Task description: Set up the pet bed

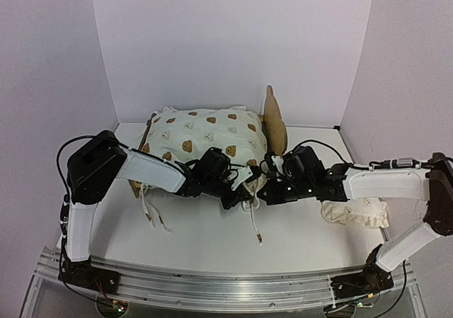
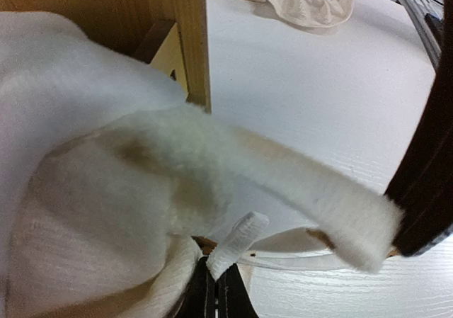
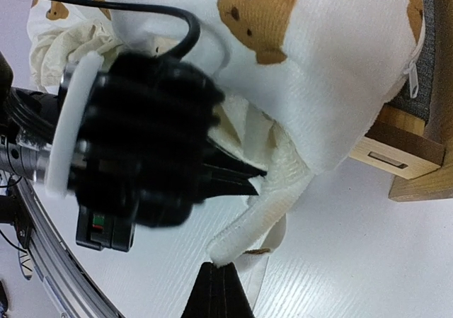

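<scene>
While your left gripper (image 2: 216, 293) and right gripper (image 3: 221, 290) each clamp a white cushion tie (image 2: 239, 236), the light plywood pet bed (image 1: 274, 123) lies just beyond, lengthwise across the table (image 1: 212, 240), nearer your left arm.

Mostly buried beneath bear-print cushion (image 1: 205, 130): pet bed (image 1: 274, 120), only headboard showing. Partly masked by right arm (image 1: 386, 182): ruffled pillow (image 1: 357, 213).
</scene>
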Robot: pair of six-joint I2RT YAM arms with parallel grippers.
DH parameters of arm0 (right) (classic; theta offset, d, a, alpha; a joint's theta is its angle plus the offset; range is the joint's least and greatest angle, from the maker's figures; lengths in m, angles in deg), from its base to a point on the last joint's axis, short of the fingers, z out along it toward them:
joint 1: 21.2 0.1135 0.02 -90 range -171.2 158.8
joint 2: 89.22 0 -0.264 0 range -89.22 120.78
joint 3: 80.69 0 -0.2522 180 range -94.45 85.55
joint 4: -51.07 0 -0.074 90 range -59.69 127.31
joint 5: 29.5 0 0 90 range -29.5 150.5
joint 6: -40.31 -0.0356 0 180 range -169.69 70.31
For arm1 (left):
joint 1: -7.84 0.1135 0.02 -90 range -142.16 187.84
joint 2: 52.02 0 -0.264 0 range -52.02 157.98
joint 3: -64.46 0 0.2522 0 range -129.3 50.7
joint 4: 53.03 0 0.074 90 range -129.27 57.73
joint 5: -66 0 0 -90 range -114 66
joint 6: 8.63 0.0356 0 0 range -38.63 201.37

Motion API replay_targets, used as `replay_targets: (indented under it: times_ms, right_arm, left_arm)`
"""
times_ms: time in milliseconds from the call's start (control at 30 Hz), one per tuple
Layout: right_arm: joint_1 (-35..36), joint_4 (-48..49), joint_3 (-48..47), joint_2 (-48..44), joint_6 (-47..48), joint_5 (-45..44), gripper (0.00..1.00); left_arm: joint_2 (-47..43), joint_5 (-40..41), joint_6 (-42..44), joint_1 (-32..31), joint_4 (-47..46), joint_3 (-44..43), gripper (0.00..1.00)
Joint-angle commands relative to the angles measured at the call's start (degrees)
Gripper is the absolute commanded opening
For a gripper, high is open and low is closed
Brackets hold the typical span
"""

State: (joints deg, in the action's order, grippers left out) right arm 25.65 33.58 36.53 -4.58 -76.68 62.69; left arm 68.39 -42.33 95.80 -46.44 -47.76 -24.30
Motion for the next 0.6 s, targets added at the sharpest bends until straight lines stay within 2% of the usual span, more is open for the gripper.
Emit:
replay_targets:
  times_ms: [0,200,433,567]
  right_arm:
    - [-0.2,0.1,-3.2,1.3,0.6,2.3,0.01]
    - [-0.5,-0.4,-2.6,0.5,-1.3,1.5,0.12]
    - [-1.3,-6.7,-1.2,-4.4,-2.1,-2.1,0.29]
    - [-4.5,-8.4,0.6,-7.3,-3.5,2.2,0.38]
  left_arm:
    - [1.5,-6.1,8.5,-0.3,-3.2,-3.0,0.0]
    - [3.4,-6.9,12.8,-0.6,-5.3,-4.3,0.0]
    - [4.5,-9.9,10.7,-0.8,-11.4,-2.9,0.0]
    - [4.9,-10.0,10.7,-0.9,-12.7,-2.6,0.0]
